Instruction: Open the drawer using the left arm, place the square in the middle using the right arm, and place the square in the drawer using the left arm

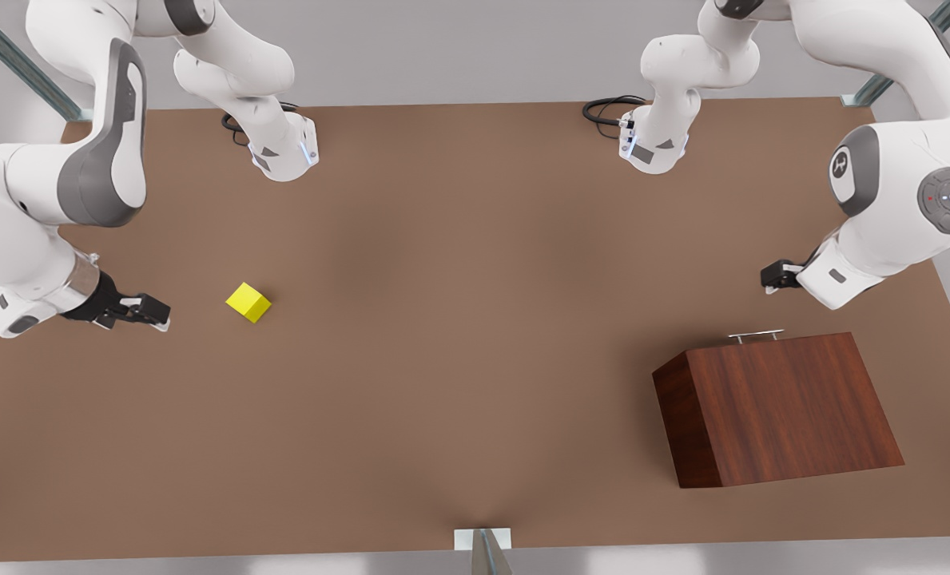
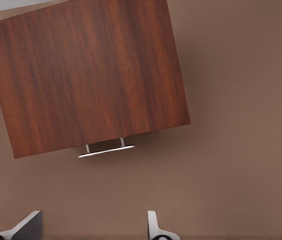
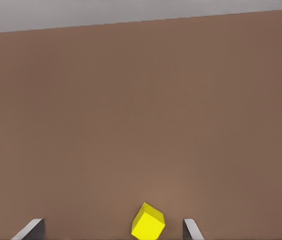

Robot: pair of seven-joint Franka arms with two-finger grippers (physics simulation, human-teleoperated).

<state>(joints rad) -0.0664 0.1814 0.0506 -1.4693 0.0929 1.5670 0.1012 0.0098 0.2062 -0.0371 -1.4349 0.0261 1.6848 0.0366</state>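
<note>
drawer (image 1: 754, 337) front hidden behind cabinet (image 1: 794, 407) top; both arms cropped

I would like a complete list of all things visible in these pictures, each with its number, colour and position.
cabinet: one, reddish-brown wood grain, front view's right, drawer shut
handle: one, silver bar, on the cabinet's far edge
square: one, yellow, front view's left, on the table
table: one, matte brown, under everything
cables: two, black, by the arm bases
left gripper: one, black, open, near the handle
right gripper: one, black, open, beside the square
</note>
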